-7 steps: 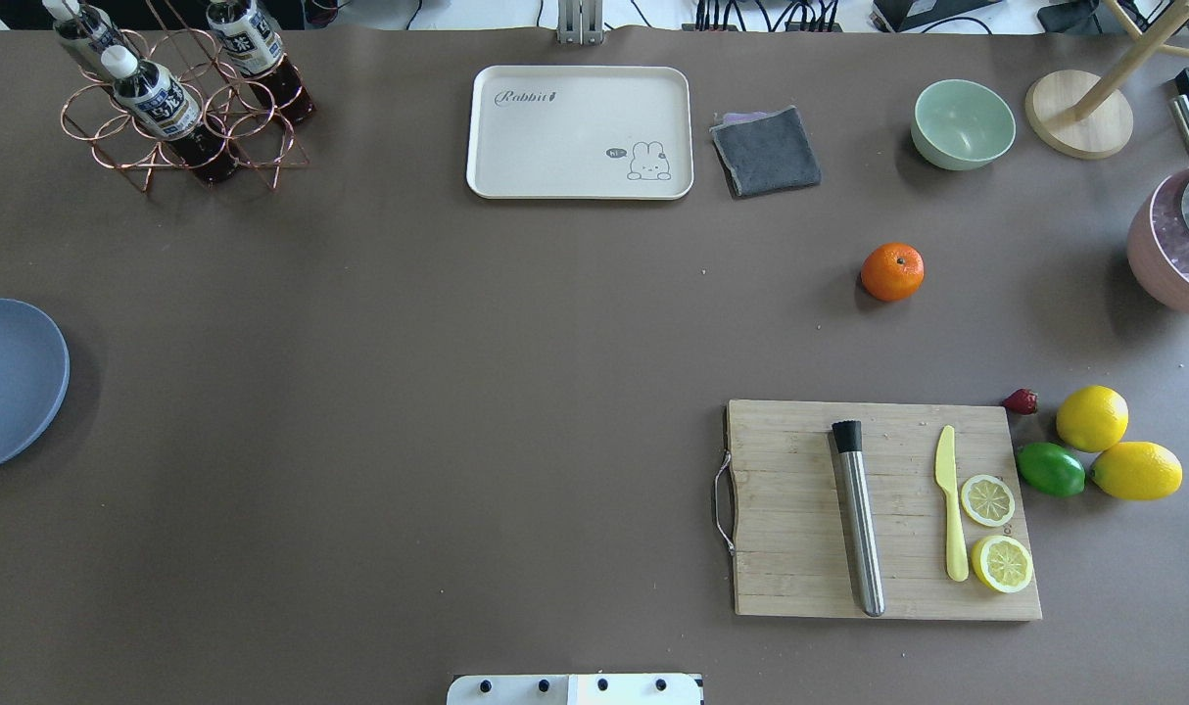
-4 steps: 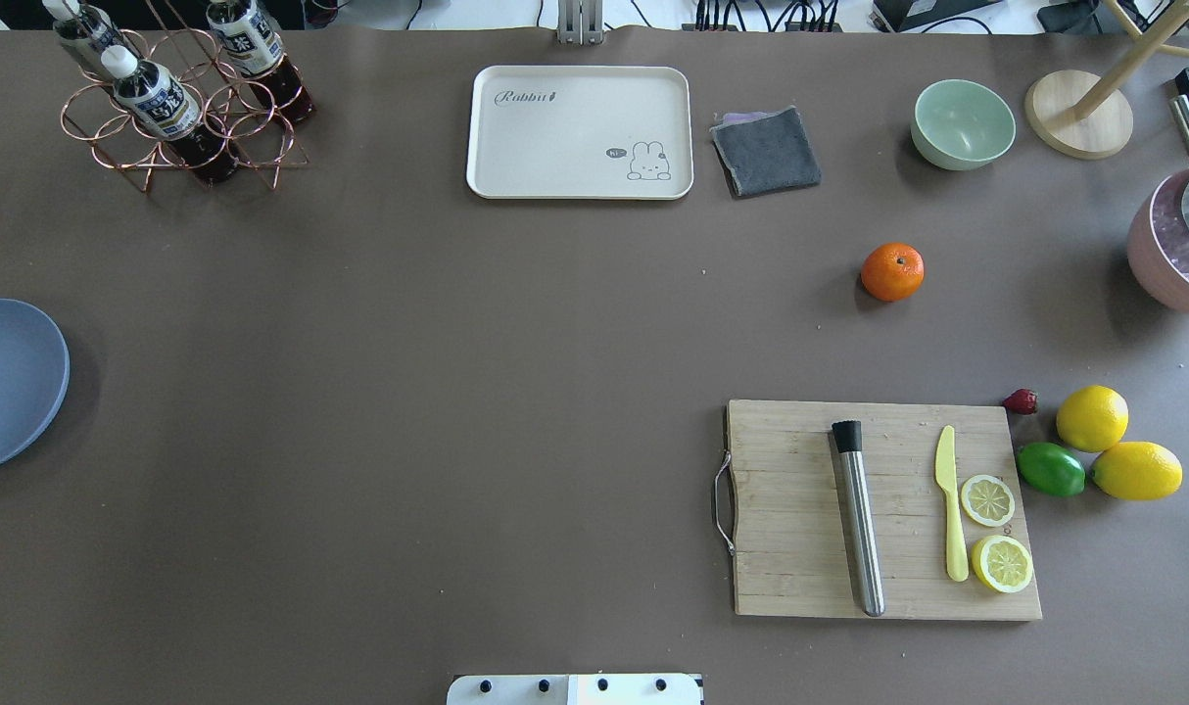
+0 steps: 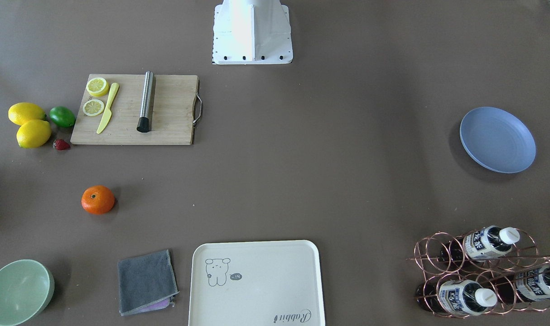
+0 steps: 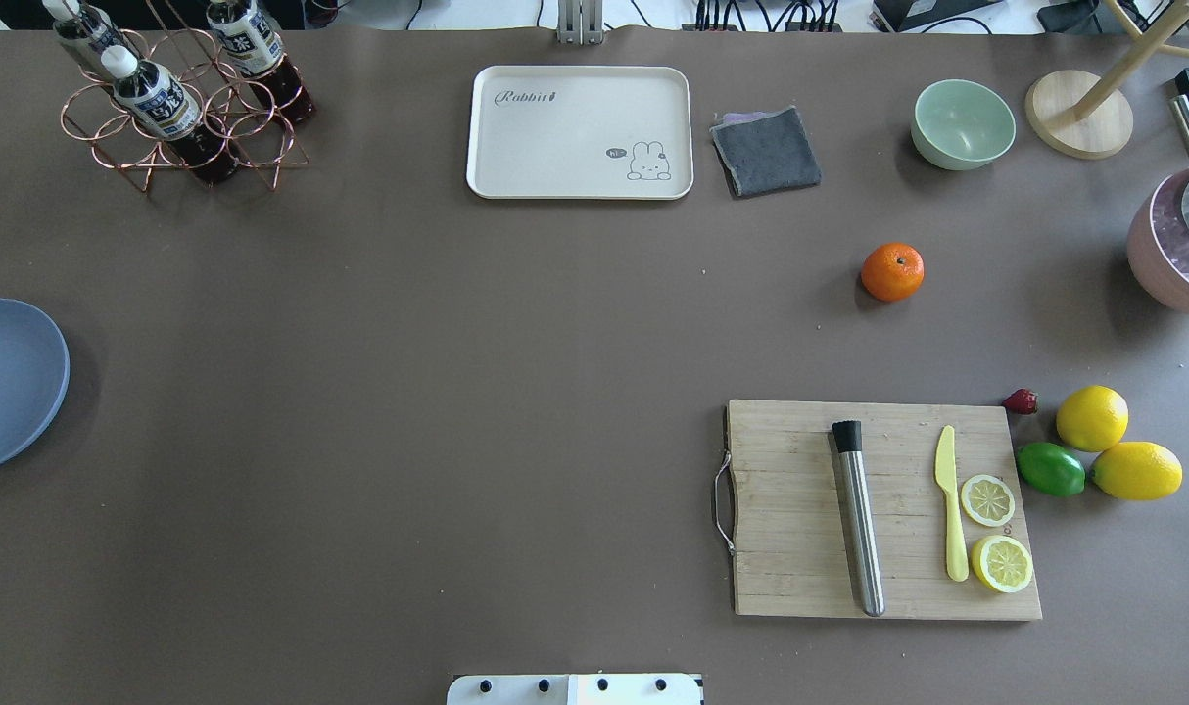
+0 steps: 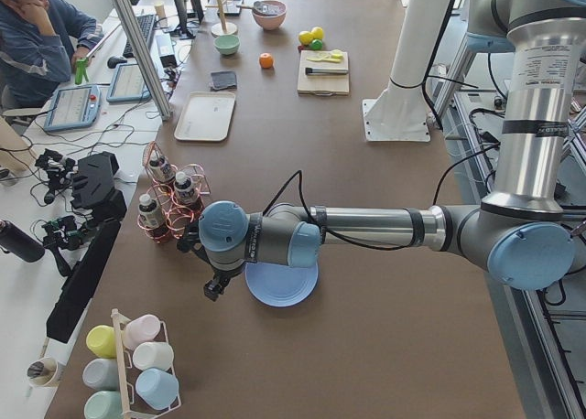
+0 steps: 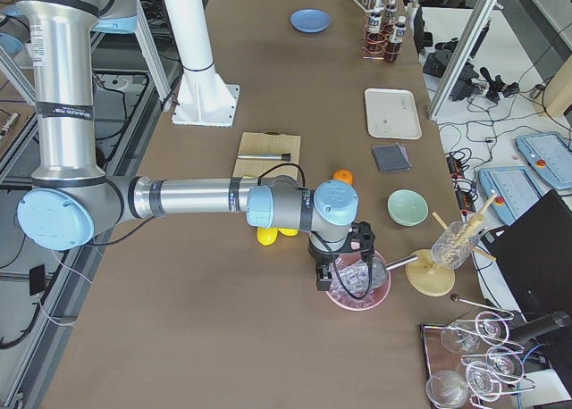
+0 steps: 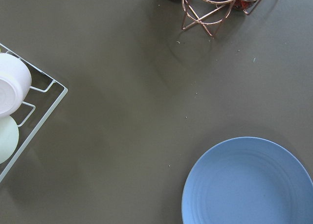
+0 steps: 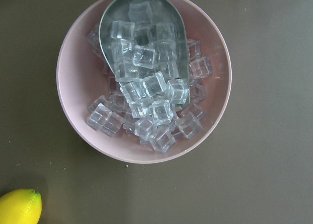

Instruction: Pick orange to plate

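The orange [image 4: 892, 271] rests alone on the brown table, right of centre and beyond the cutting board; it also shows in the front view [image 3: 98, 199]. The light-blue plate [image 4: 7, 382] lies bare at the table's far left edge, and the left wrist view shows part of the plate [image 7: 249, 185]. My left gripper [image 5: 217, 286] hangs beside the plate [image 5: 282, 286], open. My right gripper [image 6: 326, 277] hovers over a pink bowl, far right of the orange [image 6: 343, 177]; it is open too.
A wooden cutting board [image 4: 790, 490] carries a steel muddler, a yellow knife and lemon slices. Two lemons [image 4: 1092, 418], a lime and a strawberry lie right of it. A cream tray [image 4: 580, 132], grey cloth, green bowl [image 4: 963, 124], bottle rack [image 4: 178, 108] and pink ice bowl [image 8: 68, 87] stand around.
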You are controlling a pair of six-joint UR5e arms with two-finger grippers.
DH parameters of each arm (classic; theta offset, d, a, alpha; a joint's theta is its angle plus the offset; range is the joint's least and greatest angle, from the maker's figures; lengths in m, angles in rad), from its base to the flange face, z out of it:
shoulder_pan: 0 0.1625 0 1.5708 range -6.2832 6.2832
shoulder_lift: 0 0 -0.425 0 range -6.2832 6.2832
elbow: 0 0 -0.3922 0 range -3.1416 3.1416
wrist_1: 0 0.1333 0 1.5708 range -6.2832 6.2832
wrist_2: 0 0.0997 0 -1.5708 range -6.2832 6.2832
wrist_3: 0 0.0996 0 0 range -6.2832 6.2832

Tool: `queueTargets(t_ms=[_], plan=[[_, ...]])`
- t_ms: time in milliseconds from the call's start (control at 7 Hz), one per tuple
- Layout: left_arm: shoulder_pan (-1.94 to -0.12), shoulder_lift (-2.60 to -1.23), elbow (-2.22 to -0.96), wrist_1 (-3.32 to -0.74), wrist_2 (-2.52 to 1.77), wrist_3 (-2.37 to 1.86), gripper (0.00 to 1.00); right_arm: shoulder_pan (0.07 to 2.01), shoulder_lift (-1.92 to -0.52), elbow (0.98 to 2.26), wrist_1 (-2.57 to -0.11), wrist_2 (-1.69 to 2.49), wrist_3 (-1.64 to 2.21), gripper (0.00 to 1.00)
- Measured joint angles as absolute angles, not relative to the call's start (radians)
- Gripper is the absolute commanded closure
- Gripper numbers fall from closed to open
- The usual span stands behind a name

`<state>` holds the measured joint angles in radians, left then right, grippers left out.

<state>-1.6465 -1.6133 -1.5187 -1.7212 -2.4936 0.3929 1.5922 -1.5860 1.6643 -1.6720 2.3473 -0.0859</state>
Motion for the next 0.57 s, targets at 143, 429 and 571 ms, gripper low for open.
queueTargets(t_ms=[143, 429, 571], plan=[[-1.627, -1.592, -1.486, -1.796, -2.489, 0.329, 0.02, 1.592, -1.588, 1.664, -1.671, 2.360, -0.086, 0.00], [-1.541, -1.534, -1.369, -2.098, -2.486, 0.141, 0.02, 1.592, -1.592, 1.680, -1.668, 2.375, -0.092, 0.00], [-1.485, -1.514, -1.303, -2.260, -2.471, 0.042, 0.02, 1.592, -1.595, 1.698, -1.667, 2.372, -0.095, 0.00]])
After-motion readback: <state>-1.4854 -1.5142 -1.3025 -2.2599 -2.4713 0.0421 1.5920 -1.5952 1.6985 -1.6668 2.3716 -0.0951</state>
